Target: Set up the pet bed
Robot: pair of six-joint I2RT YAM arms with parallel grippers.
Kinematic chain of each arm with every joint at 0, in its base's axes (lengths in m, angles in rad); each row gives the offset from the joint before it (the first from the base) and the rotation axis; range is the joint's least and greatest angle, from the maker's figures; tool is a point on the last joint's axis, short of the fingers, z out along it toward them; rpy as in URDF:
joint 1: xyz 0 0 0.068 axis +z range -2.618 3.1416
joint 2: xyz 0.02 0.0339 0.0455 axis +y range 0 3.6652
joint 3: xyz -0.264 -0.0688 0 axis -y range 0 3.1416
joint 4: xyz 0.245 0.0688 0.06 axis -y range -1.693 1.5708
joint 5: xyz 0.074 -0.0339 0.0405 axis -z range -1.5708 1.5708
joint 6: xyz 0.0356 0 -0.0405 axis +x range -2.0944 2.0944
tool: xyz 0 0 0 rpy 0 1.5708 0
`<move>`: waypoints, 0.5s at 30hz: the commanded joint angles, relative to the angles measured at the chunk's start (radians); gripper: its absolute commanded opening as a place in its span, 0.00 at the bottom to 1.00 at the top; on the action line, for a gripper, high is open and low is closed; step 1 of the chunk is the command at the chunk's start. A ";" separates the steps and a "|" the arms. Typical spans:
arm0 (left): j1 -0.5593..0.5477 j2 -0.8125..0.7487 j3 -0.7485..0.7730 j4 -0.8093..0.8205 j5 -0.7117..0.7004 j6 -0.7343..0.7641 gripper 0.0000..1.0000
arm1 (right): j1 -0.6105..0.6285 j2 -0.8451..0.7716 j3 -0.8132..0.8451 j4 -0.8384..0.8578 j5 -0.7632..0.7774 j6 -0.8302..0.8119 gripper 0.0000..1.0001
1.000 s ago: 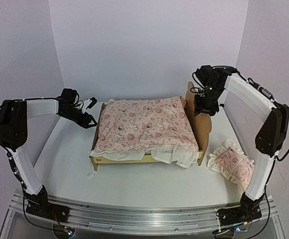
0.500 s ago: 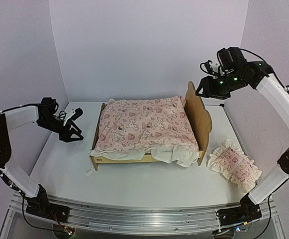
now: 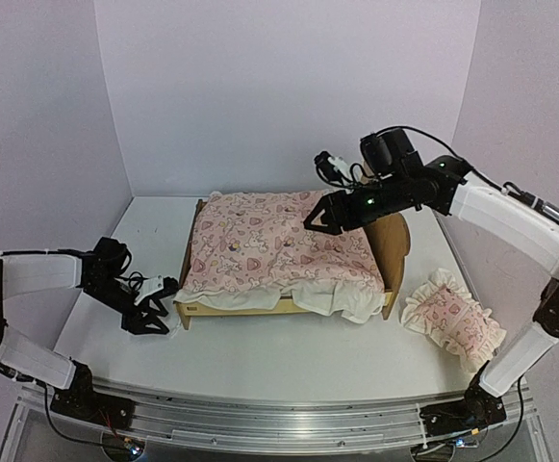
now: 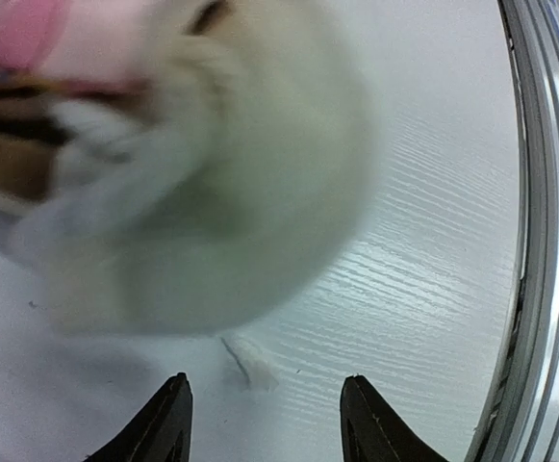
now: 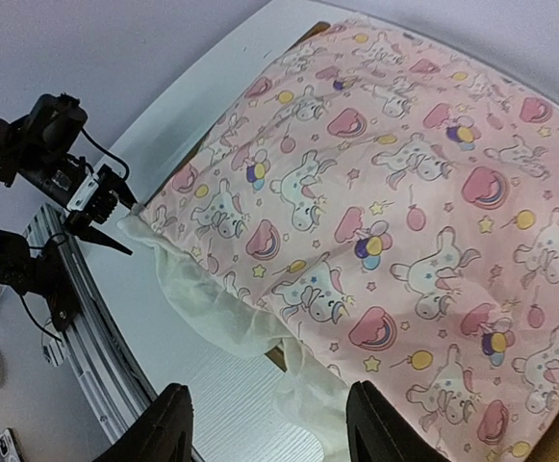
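Observation:
The pet bed (image 3: 394, 245) stands mid-table, its pale-wood headboard on the right. A pink unicorn-print quilt (image 3: 279, 241) covers the bed, and its white underside hangs over the front rail. A ruffled pink pillow (image 3: 452, 320) lies on the table to the right of the bed. My left gripper (image 3: 154, 313) is open, low at the bed's front-left corner. In the left wrist view its jaws (image 4: 265, 395) are empty, and the blurred white quilt corner (image 4: 212, 192) hangs just ahead of them. My right gripper (image 3: 316, 219) hovers open over the quilt (image 5: 385, 192), its jaws (image 5: 265, 404) holding nothing.
An aluminium rail (image 3: 279, 419) runs along the near table edge and also shows in the left wrist view (image 4: 548, 241). A small white tag (image 4: 245, 361) lies on the table between the left fingers. Purple walls enclose the back and sides.
The left arm has swung from the back left down to the bed's front-left corner. The right arm rose from the headboard, then came left over the quilt.

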 commanded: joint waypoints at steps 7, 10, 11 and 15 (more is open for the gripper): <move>-0.062 -0.062 -0.184 0.323 -0.165 -0.088 0.55 | 0.016 0.029 -0.001 0.152 -0.057 -0.015 0.56; -0.088 -0.064 -0.219 0.389 -0.192 -0.052 0.55 | 0.016 0.025 -0.009 0.158 -0.044 -0.020 0.56; -0.092 -0.061 -0.226 0.404 -0.194 -0.039 0.55 | 0.016 0.024 -0.011 0.160 -0.042 -0.021 0.56; -0.095 -0.022 -0.241 0.470 -0.207 -0.006 0.54 | 0.015 0.022 -0.016 0.162 -0.036 -0.023 0.56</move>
